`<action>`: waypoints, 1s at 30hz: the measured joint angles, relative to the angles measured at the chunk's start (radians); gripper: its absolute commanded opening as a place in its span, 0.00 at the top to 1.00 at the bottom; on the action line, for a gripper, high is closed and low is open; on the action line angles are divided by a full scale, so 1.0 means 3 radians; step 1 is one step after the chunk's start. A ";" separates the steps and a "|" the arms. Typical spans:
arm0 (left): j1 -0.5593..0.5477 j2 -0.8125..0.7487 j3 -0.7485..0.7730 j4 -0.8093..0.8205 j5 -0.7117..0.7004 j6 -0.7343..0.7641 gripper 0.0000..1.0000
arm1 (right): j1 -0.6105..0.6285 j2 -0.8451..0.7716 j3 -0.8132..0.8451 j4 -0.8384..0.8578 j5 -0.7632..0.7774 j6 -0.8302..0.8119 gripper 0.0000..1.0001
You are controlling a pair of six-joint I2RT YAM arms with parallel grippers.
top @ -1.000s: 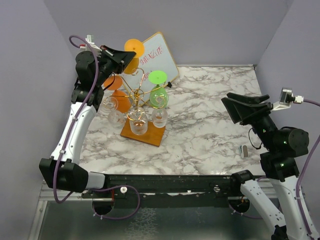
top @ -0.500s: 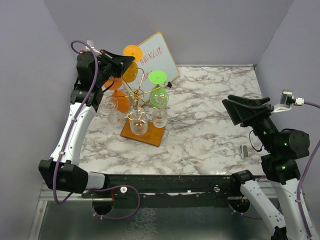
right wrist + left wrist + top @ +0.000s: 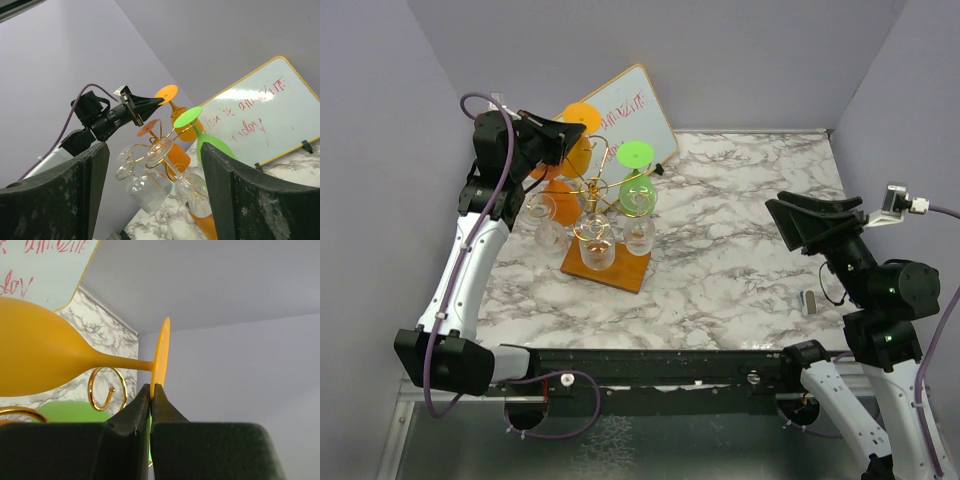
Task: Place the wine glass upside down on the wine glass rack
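My left gripper (image 3: 578,126) is shut on the rim of the round foot of a yellow wine glass (image 3: 580,150). In the left wrist view the glass (image 3: 35,360) lies sideways, bowl to the left, with its foot pinched edge-on at the jaw tips (image 3: 151,388). A gold spiral curl (image 3: 107,387) of the wine glass rack sits just below the stem. The rack (image 3: 595,190) stands on a brown wooden base (image 3: 620,272) on the table's left side. My right gripper (image 3: 802,218) hangs open and empty above the right side, its fingers (image 3: 95,170) framing the rack (image 3: 165,145).
On the rack hang a green glass (image 3: 638,188), an orange glass (image 3: 560,195) and clear glasses (image 3: 598,245). A tilted whiteboard (image 3: 635,110) leans behind the rack. A small grey object (image 3: 810,300) lies on the marble table (image 3: 740,250) near the right arm.
My left gripper has come down and slightly left with the yellow glass, bringing it lower toward the rack's arms. The right arm has barely shifted.
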 measured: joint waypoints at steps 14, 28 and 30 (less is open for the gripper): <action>0.0000 -0.0214 -0.0181 -0.0055 -0.0090 -0.0027 1.00 | 0.0000 -0.0070 0.0032 -0.0102 0.0098 -0.0094 0.22; 0.0020 -0.0446 -0.0359 -0.0031 0.0095 -0.0121 1.00 | 0.0000 -0.0081 0.0032 -0.0163 0.0140 -0.0125 0.22; 0.0020 -0.0445 -0.0399 -0.0025 0.0151 -0.0139 1.00 | 0.0000 -0.0083 0.0032 -0.0169 0.0149 -0.0125 0.23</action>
